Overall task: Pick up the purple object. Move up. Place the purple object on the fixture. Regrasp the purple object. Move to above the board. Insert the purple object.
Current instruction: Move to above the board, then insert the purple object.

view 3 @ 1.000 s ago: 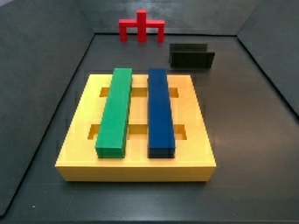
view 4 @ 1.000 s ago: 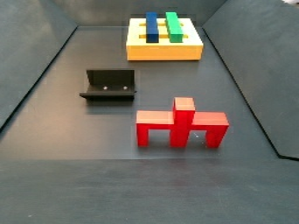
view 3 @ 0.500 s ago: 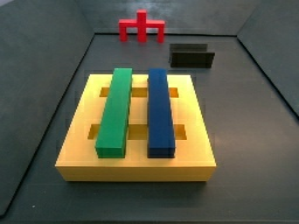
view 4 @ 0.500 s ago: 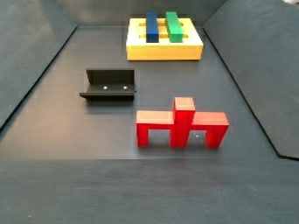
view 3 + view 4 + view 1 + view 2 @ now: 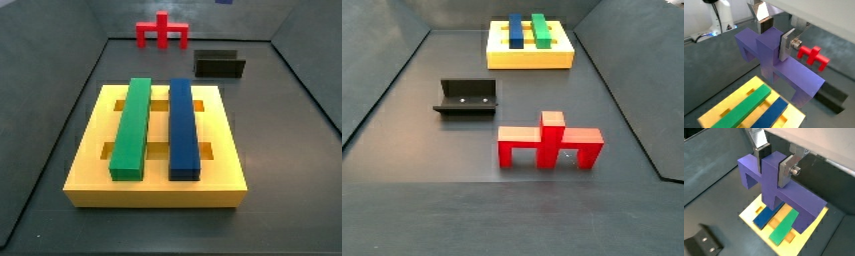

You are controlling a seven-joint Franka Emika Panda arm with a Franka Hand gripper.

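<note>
Hanging well above the yellow board (image 5: pixel 821 218), the gripper (image 5: pixel 774 34) was pinching the purple object (image 5: pixel 777 62) by its raised middle, one silver finger (image 5: pixel 787 42) flat on each side, as both wrist views showed. The piece appeared rigid, smooth-faced and probably light; in my judgement the raised middle was the sound place to hold it, since the wide crossbar would lever against any grip nearer an end. Neither side view showed the gripper, and only one showed a tip of the purple object, at its top edge, the rest being above the frame. Against the side views of a second and half a second before, nothing on the floor had shifted: the fixture (image 5: pixel 466 97), the red forked piece (image 5: pixel 548 139), the green bar (image 5: pixel 131 127) and blue bar (image 5: pixel 183 128) lay as before.
</note>
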